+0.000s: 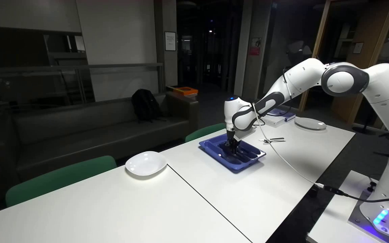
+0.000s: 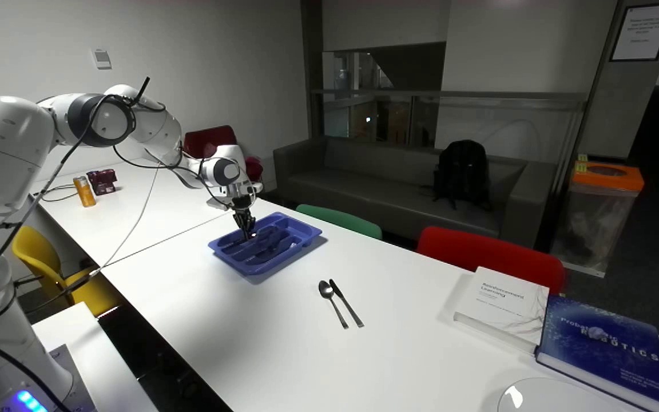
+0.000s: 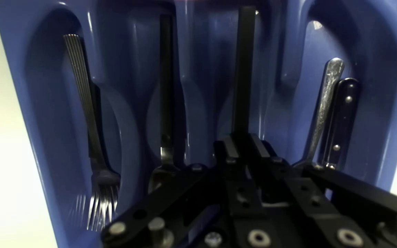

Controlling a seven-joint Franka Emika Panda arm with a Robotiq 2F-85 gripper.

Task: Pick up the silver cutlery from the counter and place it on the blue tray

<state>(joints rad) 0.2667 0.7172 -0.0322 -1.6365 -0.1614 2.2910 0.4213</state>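
The blue tray (image 3: pixel 129 117) fills the wrist view; in both exterior views it rests on the white counter (image 2: pixel 284 343). Down inside it, my gripper (image 3: pixel 245 142) is shut on a dark handle (image 3: pixel 245 69) in a middle compartment; the utensil's lower part is hidden beneath the fingers. Around it in the tray lie a fork (image 3: pixel 88 103), another dark-handled utensil (image 3: pixel 166 86), a metal handle (image 3: pixel 322 106) and a riveted dark handle (image 3: pixel 343 113). Silver cutlery, a spoon (image 2: pixel 326 290) and a knife (image 2: pixel 345 303), lies side by side on the counter, apart from the tray.
A round white plate (image 1: pixel 146 163) stands beyond the seam. Two books (image 2: pixel 501 303) and a second plate (image 1: pixel 310 123) occupy the far end. A white cable (image 1: pixel 282 157) droops from the arm across the counter, passing well away from the spoon and knife.
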